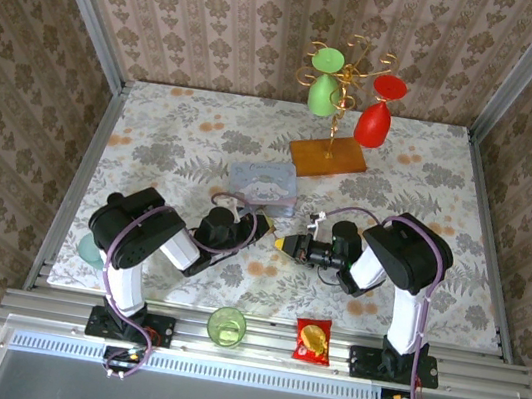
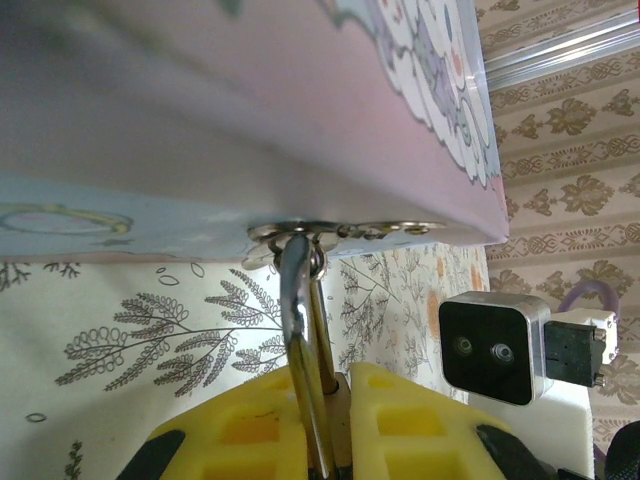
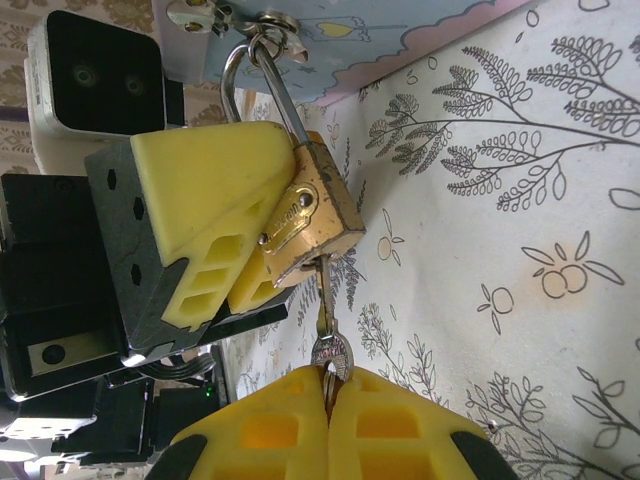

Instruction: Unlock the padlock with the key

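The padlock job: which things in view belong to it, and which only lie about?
For the job: padlock, key, left pincer on the padlock, right pincer on the key, blue tin.
Lying about: green cup, red snack packet, stand with two glasses.

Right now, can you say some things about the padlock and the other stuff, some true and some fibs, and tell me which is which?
1. The key is stuck into the bottom of the padlock. True.
2. The right gripper is pinching the key. True.
3. The padlock lies loose, with nothing holding it. False: its shackle hooks through the hasp of the pale blue tin, and the left gripper is clamped on it.
4. The cup at the near edge is red. False: it is green.
5. The snack packet sits on top of the tin. False: it lies at the near edge, to the right of the cup.
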### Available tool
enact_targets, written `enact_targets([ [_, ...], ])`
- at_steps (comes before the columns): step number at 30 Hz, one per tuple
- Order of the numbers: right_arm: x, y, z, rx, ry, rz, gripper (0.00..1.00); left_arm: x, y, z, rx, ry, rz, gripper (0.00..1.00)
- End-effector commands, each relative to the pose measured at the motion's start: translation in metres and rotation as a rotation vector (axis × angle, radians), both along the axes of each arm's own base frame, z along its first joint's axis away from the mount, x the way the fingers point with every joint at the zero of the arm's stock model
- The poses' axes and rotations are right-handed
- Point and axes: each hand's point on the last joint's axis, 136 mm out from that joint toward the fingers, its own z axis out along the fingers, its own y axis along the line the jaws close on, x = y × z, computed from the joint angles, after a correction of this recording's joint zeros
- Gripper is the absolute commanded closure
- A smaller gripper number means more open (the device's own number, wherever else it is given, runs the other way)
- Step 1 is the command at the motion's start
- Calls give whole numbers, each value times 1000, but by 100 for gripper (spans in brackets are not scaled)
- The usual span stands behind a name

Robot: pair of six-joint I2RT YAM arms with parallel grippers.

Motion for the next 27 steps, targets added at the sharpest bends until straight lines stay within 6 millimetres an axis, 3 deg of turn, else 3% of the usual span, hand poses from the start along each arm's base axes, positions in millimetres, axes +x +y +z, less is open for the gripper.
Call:
enact_targets([
  [1,8,5,10,24,-48,10,100,0,-20,29,-97,-57,-47,100],
  [19,30,-3,13,30,-65,-37,100,-9,-28,51,-183,-45,-76,100],
  [27,32,4,38,72,-134,14,100,-12,-32,51,-181,-45,-99,100],
])
